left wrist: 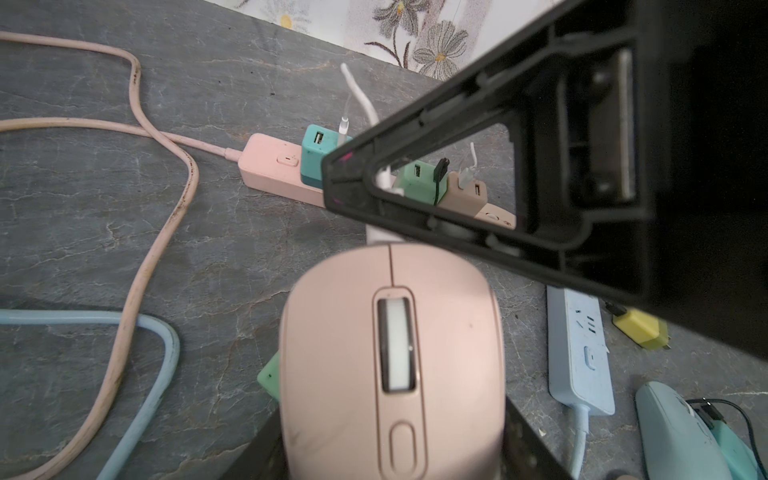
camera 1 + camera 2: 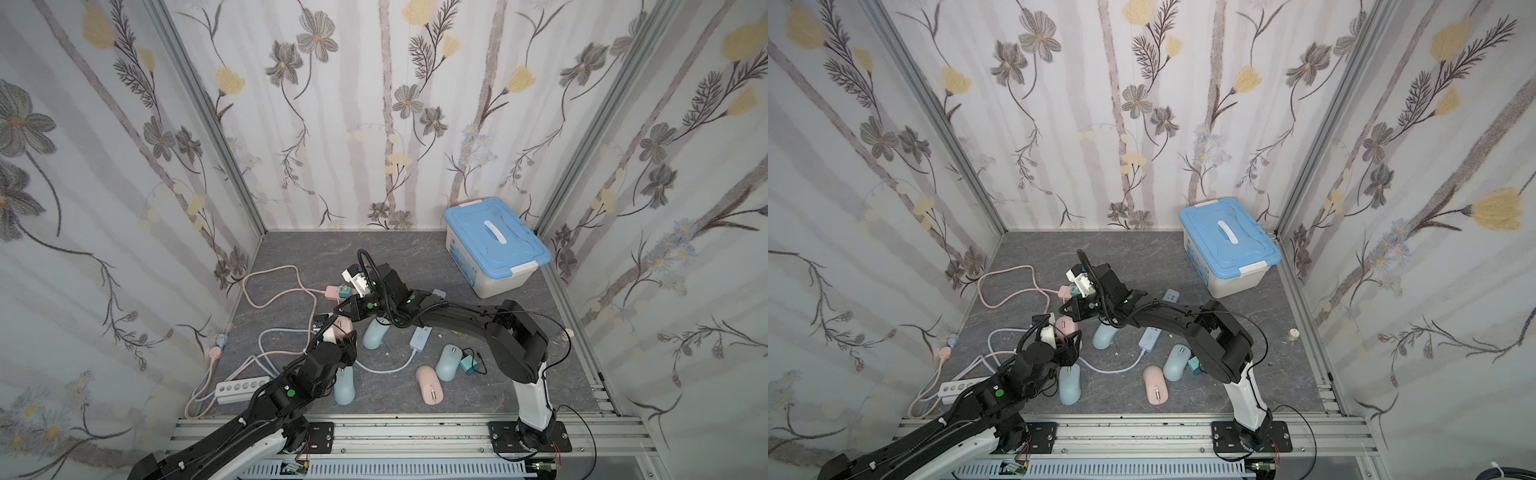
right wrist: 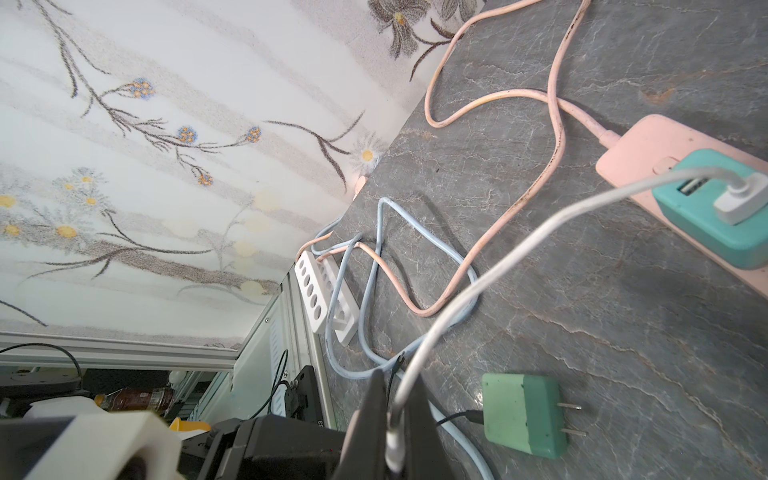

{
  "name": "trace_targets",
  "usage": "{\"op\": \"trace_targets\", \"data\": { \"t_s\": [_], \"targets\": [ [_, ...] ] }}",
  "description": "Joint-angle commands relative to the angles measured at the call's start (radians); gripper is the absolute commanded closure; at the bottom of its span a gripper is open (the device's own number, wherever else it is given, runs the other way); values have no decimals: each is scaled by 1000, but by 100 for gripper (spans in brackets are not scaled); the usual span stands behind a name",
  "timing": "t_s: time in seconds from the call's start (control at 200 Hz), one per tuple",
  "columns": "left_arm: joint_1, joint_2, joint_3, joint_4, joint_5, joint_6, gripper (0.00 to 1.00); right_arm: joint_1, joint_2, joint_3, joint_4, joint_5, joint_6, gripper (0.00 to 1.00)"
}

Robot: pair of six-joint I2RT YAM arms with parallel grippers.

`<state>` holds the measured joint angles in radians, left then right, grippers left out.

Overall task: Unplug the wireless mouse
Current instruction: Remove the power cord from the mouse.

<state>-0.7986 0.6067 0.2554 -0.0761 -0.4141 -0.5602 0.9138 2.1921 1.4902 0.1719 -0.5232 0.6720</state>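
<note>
The left gripper (image 1: 392,440) is clamping the pink mouse (image 1: 390,357) by its sides. Its dark fingers (image 1: 528,453) are showing only as slivers at the mouse's flanks in the left wrist view. The mouse is sitting left of the middle of the table (image 1: 83,216), near the pink power strip (image 1: 270,166). Whether it is resting on the table or raised off it is hard to tell.

The right gripper (image 3: 395,424) is squeezing shut on the white cable (image 3: 498,257) close to the cable's mouse end. The plug tip is disappearing between the fingers. From there the cable is running up to the teal charger (image 3: 715,220) plugged into the pink power strip.

In the left wrist view one black finger of the right gripper is passing just beyond the mouse's nose and the socket is out of view, so it is unclear whether the plug is seated. In both top views the right arm (image 2: 457,320) is covering the spot where the two grippers are meeting.

A green charger (image 3: 523,415) is lying loose on the table with its prongs bare.

The blue power strip (image 1: 582,349) is showing only small socket marks and a button, with no legible words. The blue-lidded box (image 2: 494,245) is carrying a printed label on its side, too small to read.
</note>
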Motion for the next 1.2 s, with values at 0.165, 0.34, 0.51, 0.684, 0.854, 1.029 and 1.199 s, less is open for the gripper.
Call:
{"op": "trace_targets", "data": {
  "t_s": [0.165,0.34,0.51,0.684,0.854,1.029,1.199],
  "targets": [
    [0,154,154,-262,90,-130,100,-31,28,107,-54,-48,-13,100],
    [0,188,166,-293,79,-247,100,-40,10,12,111,-48,111,100],
    [-2,213,199,-318,44,-295,100,-36,37,-6,205,-45,225,100],
    [10,334,343,-505,164,-246,100,-55,38,13,90,-94,131,100],
    [24,410,404,-604,200,-224,100,-66,25,-19,104,-110,129,100],
    [23,255,292,-430,69,-260,100,-63,15,-100,260,-69,286,100],
    [47,422,450,-588,186,-213,100,-65,42,2,68,-101,184,100]
  ]
}}
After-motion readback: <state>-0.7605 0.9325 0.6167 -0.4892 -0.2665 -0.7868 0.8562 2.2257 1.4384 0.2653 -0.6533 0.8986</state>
